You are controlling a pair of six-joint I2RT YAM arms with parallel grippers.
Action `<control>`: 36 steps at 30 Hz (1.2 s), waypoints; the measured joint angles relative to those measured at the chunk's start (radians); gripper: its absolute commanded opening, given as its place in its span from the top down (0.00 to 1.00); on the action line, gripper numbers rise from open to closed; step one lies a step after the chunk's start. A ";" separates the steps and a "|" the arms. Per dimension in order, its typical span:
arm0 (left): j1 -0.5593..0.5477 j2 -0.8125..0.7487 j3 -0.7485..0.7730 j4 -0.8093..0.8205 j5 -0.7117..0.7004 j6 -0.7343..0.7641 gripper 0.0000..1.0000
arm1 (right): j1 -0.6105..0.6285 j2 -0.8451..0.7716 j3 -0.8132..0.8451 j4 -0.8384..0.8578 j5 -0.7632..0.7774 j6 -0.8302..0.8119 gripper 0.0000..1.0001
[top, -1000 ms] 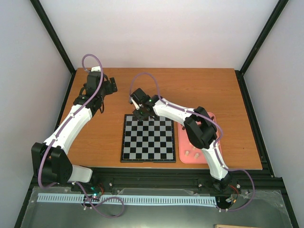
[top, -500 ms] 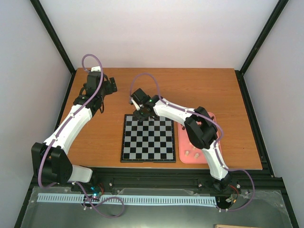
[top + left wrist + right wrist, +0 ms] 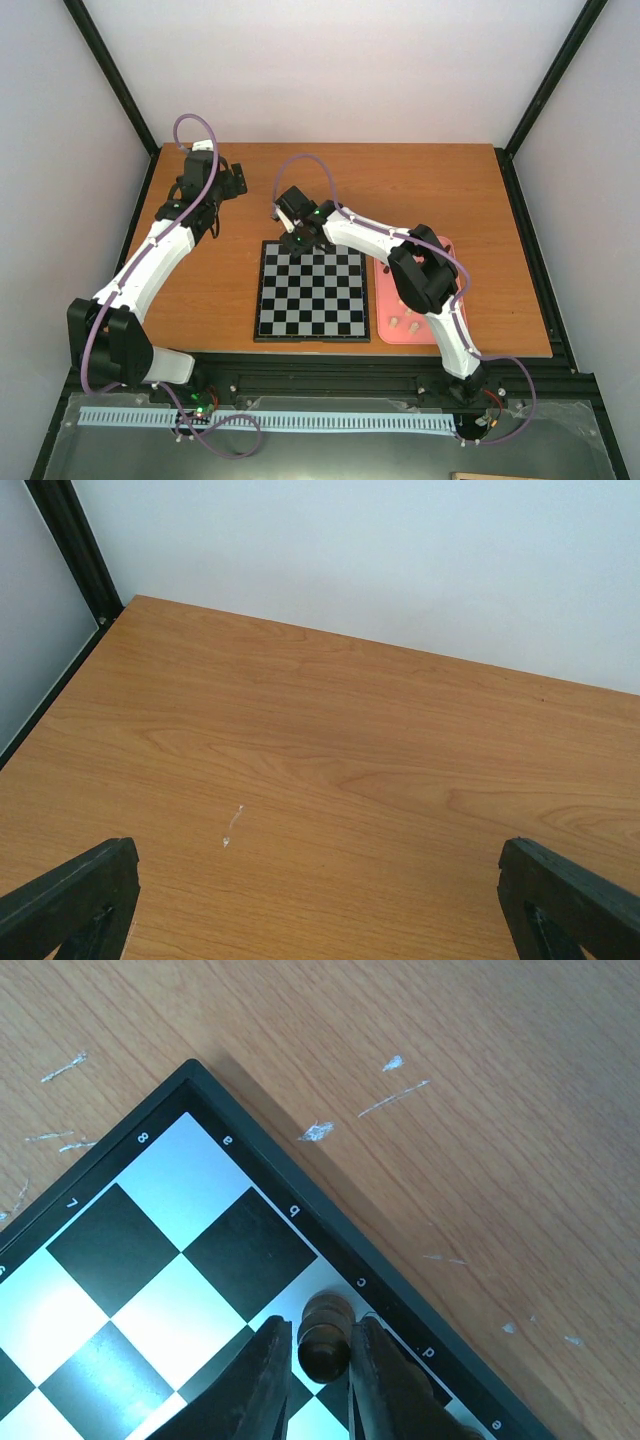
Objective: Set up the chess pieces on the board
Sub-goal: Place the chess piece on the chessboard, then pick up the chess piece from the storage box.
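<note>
Placement of a dark chess piece (image 3: 325, 1335) is in hand: the right gripper (image 3: 322, 1360) has its fingers closed on it, upright over the far edge row of the board (image 3: 130, 1250) by the border letter c; whether its base touches cannot be told. The left gripper (image 3: 320, 910) hangs spread wide and empty over the table (image 3: 300, 730), well apart from the board. Judged next: seat the piece centrally on its square, release, then fetch another from the pink tray (image 3: 380, 300), where pale pieces (image 3: 404, 324) lie.
</note>
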 measured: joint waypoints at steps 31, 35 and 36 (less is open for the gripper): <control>0.000 0.000 0.000 0.000 0.001 0.000 0.00 | -0.040 -0.379 -0.270 0.044 0.261 0.083 0.25; 0.000 0.000 0.000 0.000 0.002 0.000 0.00 | -0.166 -0.525 -0.431 0.046 0.323 0.163 0.16; 0.000 0.000 0.000 0.000 0.004 0.000 0.00 | -0.204 -0.563 -0.471 0.046 0.336 0.180 0.16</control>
